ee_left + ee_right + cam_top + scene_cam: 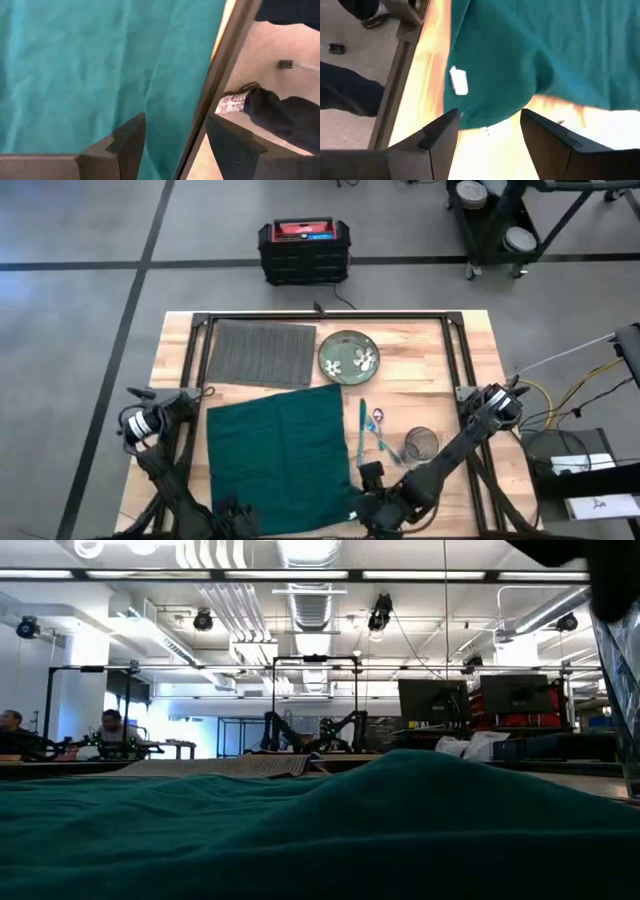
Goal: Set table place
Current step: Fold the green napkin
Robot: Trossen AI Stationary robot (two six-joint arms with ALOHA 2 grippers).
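Dark green cloth napkin [282,448] lies spread over the near half of the large light-wood butcher-block table [420,385] and fills the foreground of the low view. Both grippers sit at its near edge: the left gripper [170,145] at the near left part of the cloth, over the table's black frame rail, its fingers parted and holding nothing; the right gripper [487,132] at the cloth's near right corner, fingers likewise parted, straddling the hem beside a white tag [459,80] but not clamped on it. Beyond the napkin's far edge lies the dark grey ribbed rectangular placemat [260,352], with a round green floral plate [349,356] just right of it. Right of the napkin lie colourful cutlery [372,430] and a clear drinking glass [421,443]. Judged step: grasping the napkin's near corners for folding or repositioning. The next move calls for both grippers to close on the hem together without bunching the cloth.
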